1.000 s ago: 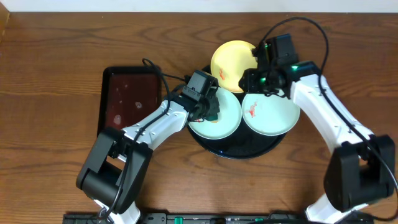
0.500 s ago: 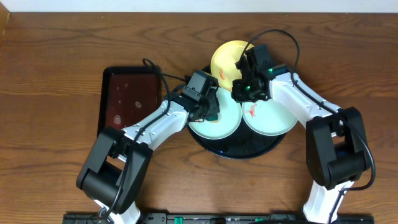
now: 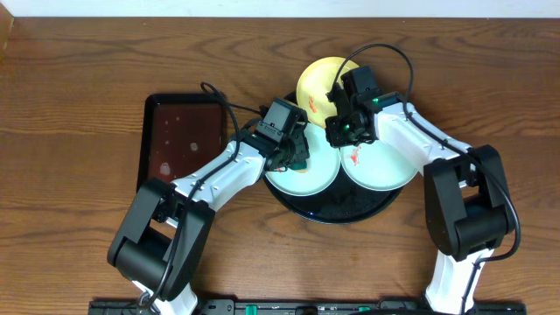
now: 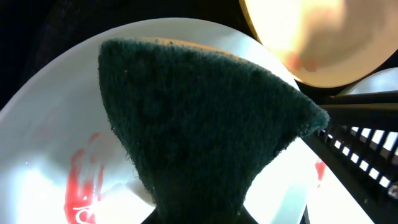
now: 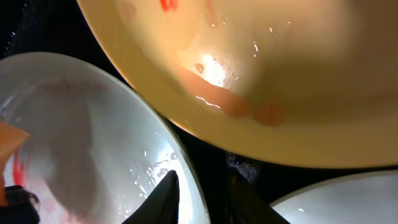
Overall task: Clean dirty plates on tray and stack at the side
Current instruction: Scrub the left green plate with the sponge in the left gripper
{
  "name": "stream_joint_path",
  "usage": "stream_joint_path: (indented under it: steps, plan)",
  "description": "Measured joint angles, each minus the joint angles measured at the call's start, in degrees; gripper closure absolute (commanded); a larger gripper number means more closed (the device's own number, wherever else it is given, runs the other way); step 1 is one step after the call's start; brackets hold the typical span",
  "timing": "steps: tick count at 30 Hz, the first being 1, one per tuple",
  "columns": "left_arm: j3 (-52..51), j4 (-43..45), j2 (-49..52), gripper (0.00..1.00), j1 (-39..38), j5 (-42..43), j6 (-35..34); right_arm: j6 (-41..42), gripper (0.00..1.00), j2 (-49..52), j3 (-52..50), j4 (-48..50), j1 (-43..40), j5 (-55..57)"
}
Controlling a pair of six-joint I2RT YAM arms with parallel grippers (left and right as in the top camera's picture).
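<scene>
Sponge fills the middle of my left wrist view: dark green, coarse and fibrous, a wedge narrowing toward the bottom edge, where it hides my fingers completely. From overhead my left gripper is clamped on it, down on the left white plate. That plate is glossy, round and shallow, and red smears show beside the sponge at the lower left of the wrist view. It sits on the tray, which is black and round with a raised rim, mostly covered by plates.

Over to my right gripper: only two black fingertips poke in from the bottom, the rest cut off. Jaws apart, one fingertip over the left white plate's wet inside, the other over the dark tray, the rim running between them. Contact I cannot make out. Above sits the yellow plate, smooth and shiny, with blurred orange-red smudges and its far edge out of frame. Overhead, the right white plate has its upper left edge under my arm, with a red smear near it.
</scene>
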Motion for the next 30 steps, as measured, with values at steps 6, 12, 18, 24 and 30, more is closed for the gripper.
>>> stream_joint_path:
  steps: [6, 12, 18, 24, 30]
  plan:
    - [0.0, 0.0, 0.0, 0.92, 0.0, 0.0, 0.0, -1.84, 0.77, 0.42, 0.0, -0.02, 1.4, 0.98]
    - [0.0, 0.0, 0.0, 0.92, -0.11, 0.0, -0.02, -2.91, 0.82, 0.44, 0.0, 0.26, 1.81, 1.66]
    - [0.0, 1.01, 0.0, 0.92, -1.31, 0.0, -0.02, -3.15, 0.84, 0.44, 0.0, 0.37, 1.81, 2.1]
    - [0.0, 2.99, 1.03, 0.72, -2.84, 0.0, -0.15, -3.1, 0.85, 0.46, 0.0, 0.35, 1.81, 2.21]
    - [0.0, 2.73, 2.54, 0.46, -2.99, -0.02, -0.44, -3.1, 0.84, 0.46, 0.0, 0.28, 1.81, 2.34]
